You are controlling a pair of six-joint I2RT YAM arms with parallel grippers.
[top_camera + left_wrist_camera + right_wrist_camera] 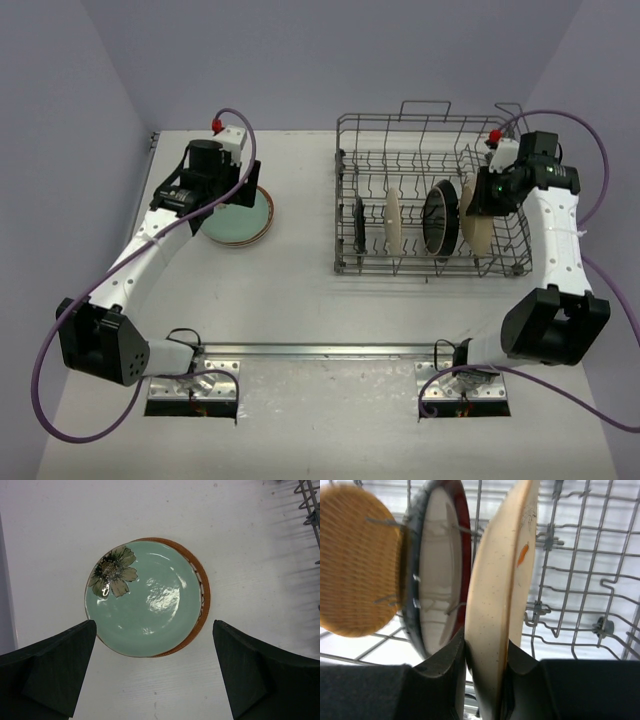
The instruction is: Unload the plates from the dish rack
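Right claw (487,662) clamps the cream plate (495,605) standing at the right end of the rack (436,270). Left claw (154,627) gapes wide above a green plate (145,600) stacked on an orange plate (203,612), far-left worktop (300,310).

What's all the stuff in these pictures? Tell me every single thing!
table: one, white, under everything
dish rack: one, grey wire, right side
green flower plate: one, pale green, top of the stack, left side
orange-brown plate: one, under the green flower plate
cream plate: one, cream, standing at the rack's right end
dark plate: one, black with a white face, beside the cream plate
tan plate: one, woven-looking tan, next slot along
small dark plate: one, black, rack's left end
left gripper: one, black, open above the stack
right gripper: one, black, shut on the cream plate
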